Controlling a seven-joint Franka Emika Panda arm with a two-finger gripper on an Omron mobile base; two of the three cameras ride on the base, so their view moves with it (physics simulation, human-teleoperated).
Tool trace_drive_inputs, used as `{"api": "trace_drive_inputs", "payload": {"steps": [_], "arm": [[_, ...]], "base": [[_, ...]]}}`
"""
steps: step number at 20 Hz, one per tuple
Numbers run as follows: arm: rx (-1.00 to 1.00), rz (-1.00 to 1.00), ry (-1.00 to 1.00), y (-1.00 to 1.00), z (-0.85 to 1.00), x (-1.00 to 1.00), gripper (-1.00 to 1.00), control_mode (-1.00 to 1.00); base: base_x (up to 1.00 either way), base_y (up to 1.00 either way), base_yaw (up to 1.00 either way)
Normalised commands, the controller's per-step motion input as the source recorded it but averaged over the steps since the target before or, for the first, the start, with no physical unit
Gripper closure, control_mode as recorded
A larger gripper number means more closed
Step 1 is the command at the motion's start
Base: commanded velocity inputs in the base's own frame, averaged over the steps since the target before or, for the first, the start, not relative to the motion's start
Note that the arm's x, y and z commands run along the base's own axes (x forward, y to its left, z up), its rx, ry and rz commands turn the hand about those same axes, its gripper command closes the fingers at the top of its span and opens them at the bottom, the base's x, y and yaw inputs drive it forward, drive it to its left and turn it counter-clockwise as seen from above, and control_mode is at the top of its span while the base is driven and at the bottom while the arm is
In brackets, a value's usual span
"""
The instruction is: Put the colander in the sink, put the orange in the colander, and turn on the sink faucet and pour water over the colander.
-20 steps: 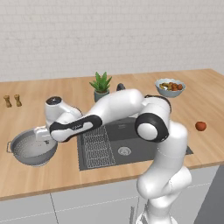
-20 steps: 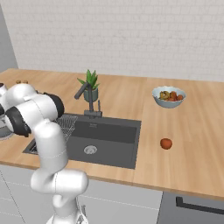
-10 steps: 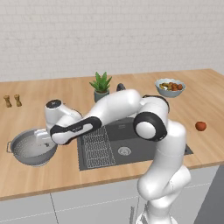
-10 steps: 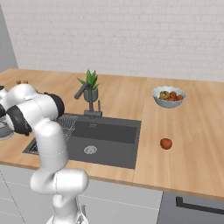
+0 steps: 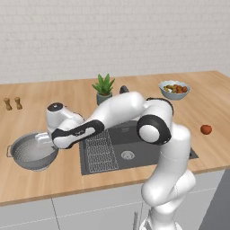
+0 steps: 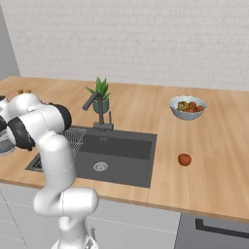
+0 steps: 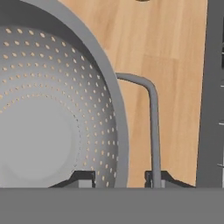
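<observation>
Colander point(image 5: 32, 152) sits lower left of the left base view, on the counter beside the sink point(image 5: 134, 146), barely shifted from a second ago. Gripper point(image 7: 119, 178) has dropped closer, fingers spread astride the rim. Grasp looks imminent; orange point(image 5: 206, 129) waits far right.

Colander point(image 5: 32, 152) left of sink point(image 5: 134, 146)

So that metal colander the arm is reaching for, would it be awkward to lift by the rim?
Probably a bit. The colander looks like rigid perforated metal, so it should keep its shape. Its smooth rim could slip between the fingertips, which straddle the rim beside a loop handle. Gripped at one edge, the wide bowl would likely hang tilted.
</observation>
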Motion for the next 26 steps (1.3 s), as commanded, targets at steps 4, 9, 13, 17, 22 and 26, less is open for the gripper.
{"api": "trace_drive_inputs", "payload": {"steps": [4, 9, 13, 17, 22, 26], "arm": [[0.0, 0.0, 0.0, 0.0, 0.0, 0.0, 1.0, -1.0], [0.0, 0.0, 0.0, 0.0, 0.0, 0.0, 1.0, -1.0], [0.06, -0.03, 0.0, -0.1, 0.18, 0.0, 1.0, -1.0], [0.09, -0.01, 0.0, -0.24, 0.33, 0.0, 1.0, -1.0], [0.08, 0.0, 0.0, -0.31, 0.48, 0.0, 1.0, -1.0], [0.02, 0.0, 0.0, -0.61, 0.3, -0.22, 1.0, -1.0]], "base": [[0.0, 0.0, 0.0], [0.0, 0.0, 0.0], [0.0, 0.0, 0.0], [0.0, 0.0, 0.0], [0.0, 0.0, 0.0], [0.0, 0.0, 0.0]]}}
